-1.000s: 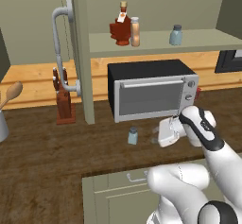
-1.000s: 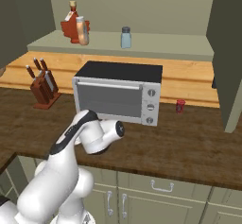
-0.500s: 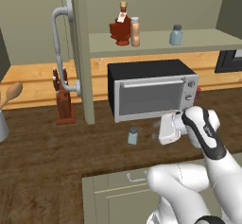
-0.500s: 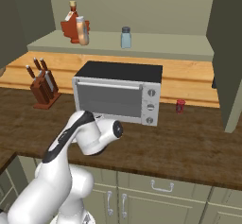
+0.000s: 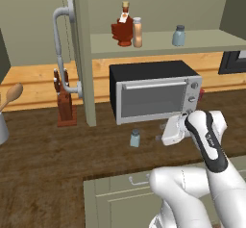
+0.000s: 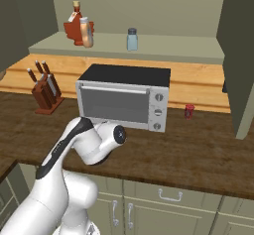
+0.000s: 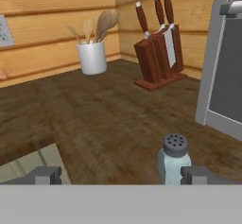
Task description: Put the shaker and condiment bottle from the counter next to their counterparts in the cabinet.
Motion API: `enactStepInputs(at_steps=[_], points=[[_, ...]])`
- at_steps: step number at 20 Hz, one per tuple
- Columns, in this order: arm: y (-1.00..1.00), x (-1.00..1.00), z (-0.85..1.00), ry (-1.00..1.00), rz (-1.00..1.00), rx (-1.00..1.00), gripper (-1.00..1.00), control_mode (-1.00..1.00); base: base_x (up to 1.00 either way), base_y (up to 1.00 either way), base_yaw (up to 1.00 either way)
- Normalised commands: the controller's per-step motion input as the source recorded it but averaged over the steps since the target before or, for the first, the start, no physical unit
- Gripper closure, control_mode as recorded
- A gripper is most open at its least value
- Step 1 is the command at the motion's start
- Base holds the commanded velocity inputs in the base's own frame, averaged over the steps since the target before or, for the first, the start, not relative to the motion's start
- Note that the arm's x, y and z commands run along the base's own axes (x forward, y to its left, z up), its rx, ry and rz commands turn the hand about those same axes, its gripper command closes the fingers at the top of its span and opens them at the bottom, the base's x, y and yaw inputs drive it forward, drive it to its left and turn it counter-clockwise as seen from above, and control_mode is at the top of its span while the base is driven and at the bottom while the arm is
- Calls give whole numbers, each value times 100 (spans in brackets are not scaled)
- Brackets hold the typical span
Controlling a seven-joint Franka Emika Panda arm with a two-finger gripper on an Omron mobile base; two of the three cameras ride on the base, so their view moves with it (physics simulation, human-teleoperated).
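The shaker [image 5: 135, 138] stands upright on the dark wood counter [image 5: 57, 155] in front of the toaster oven. My gripper [image 5: 162, 134] hovers just to its right, open and holding nothing. In the hand view the shaker [image 7: 174, 159] sits close inside the right fingertip [image 7: 198, 175], and the gripper [image 7: 123, 176] has a wide gap. On the cabinet shelf [image 5: 158, 44] the peach condiment bottle [image 5: 137, 32] stands right beside the dark red maple-leaf bottle [image 5: 122, 29]. The twin shaker [image 5: 178, 35] stands further right on that shelf. From the right base view the same trio shows: maple-leaf bottle [image 6: 74, 28], condiment bottle [image 6: 86, 32], twin shaker [image 6: 131, 39].
A toaster oven [image 5: 153, 92] stands under the shelf. The open cabinet door [image 5: 79, 54] with its curved handle [image 5: 60, 49] hangs edge-on left of it. A knife block [image 5: 65, 104] and a white utensil crock [image 7: 92, 56] stand further left. A small red item [image 6: 189, 111] sits right of the oven.
The hand has shifted only slightly beside the shaker, with the jaws still open. The shaker and the shelf items have not moved.
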Motion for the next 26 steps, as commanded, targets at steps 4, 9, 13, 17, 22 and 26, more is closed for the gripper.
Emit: enactStepInputs(at_steps=[4, 9, 13, 17, 22, 26], points=[[19, -8, -43, -1, -14, 0, -100, -100, 0, 0, 0], [37, -13, -65, -11, -9, 0, -100, -100, 0, 0, 0], [41, -8, -69, -14, -5, 0, -100, -100, 0, 0, 0], [59, -1, -96, -9, -5, -3, -100, -100, 0, 0, 0], [57, 0, -88, 0, -5, -1, -100, -100, 0, 0, 0], [35, 0, -60, 0, -5, 0, -100, -100, 0, 0, 0]])
